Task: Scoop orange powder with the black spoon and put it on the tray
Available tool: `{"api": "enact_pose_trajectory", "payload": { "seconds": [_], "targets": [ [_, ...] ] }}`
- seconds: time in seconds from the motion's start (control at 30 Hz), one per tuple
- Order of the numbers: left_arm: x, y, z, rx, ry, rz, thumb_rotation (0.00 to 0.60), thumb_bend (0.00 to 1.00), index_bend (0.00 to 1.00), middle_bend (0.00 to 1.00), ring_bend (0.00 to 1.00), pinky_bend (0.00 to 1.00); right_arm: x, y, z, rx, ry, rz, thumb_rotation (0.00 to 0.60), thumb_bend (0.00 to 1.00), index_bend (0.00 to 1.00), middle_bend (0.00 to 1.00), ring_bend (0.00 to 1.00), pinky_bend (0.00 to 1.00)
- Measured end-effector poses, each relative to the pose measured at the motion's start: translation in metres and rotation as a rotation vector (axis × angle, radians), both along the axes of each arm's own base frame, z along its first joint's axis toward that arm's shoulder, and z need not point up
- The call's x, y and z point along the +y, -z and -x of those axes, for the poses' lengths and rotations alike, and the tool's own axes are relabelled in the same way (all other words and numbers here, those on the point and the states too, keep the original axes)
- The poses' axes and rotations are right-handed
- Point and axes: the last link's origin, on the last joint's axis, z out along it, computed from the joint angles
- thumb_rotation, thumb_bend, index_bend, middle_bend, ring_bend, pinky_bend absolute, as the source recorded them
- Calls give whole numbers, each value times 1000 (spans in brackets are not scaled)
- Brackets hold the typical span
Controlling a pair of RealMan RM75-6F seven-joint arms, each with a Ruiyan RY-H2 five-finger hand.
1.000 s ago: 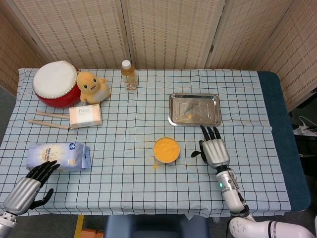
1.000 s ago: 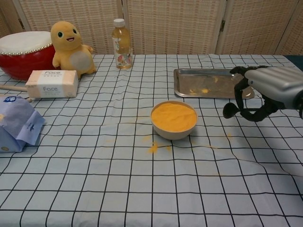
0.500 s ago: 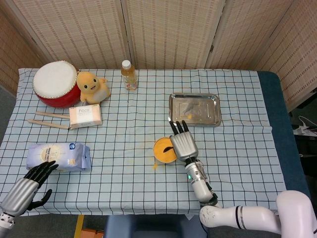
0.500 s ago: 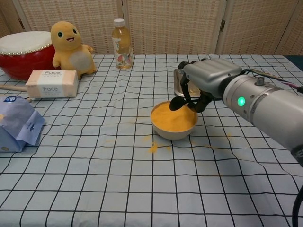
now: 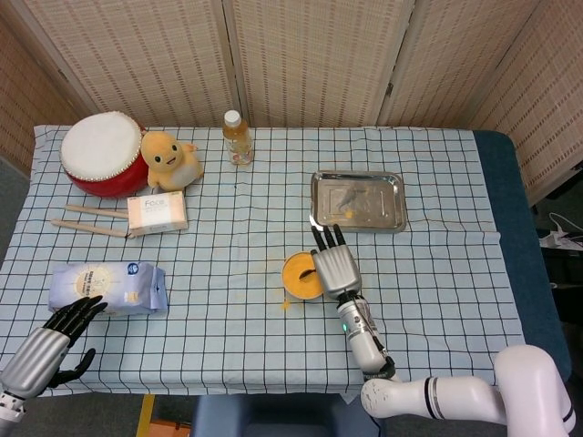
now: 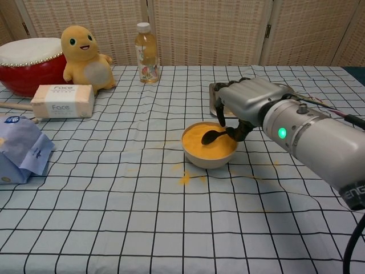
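Note:
A white bowl of orange powder (image 6: 207,145) (image 5: 301,276) sits mid-table. My right hand (image 6: 245,106) (image 5: 336,266) hovers over the bowl's right rim and holds the black spoon (image 6: 212,136), whose tip dips into the powder. The metal tray (image 5: 357,201) (image 6: 219,104) lies behind the bowl, partly hidden by the hand in the chest view, with a few orange specks on it. My left hand (image 5: 47,350) rests open at the table's near left corner, holding nothing.
Spilled orange powder (image 6: 183,179) dots the cloth in front of the bowl. At the left stand a red drum (image 5: 102,153), a yellow plush toy (image 5: 168,159), a tissue box (image 5: 157,211), drumsticks (image 5: 86,223) and a blue bag (image 5: 109,287). A bottle (image 5: 237,137) stands at the back.
My right hand swung left from beside the bowl to over it, then lowered slightly; the spoon now dips into the powder. The left hand barely moved.

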Motion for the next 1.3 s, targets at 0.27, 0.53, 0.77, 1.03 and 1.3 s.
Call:
{"api": "enact_pose_trajectory", "payload": {
  "seconds": [0.27,0.53,0.77,1.03,1.3],
  "targets": [
    [0,0,0,4,-3,-8,600,502,0,0,0,130,1,-15,6,-13,4,20,600,413,397,0,0,0],
    [0,0,0,10,-4,-11,600,503,0,0,0,130,3,-42,33,-21,29,46,600,413,403,0,0,0],
    [0,2,0,18,-7,-10,600,503,0,0,0,130,13,-47,53,0,-48,69,600,408,460,0,0,0],
    [0,3,0,26,-11,-7,600,502,0,0,0,130,17,-37,87,71,-110,135,600,376,481,0,0,0],
    [3,4,2,32,-27,-5,600,502,0,0,0,130,0,-18,89,72,-103,177,600,363,481,0,0,0]
  ]
}}
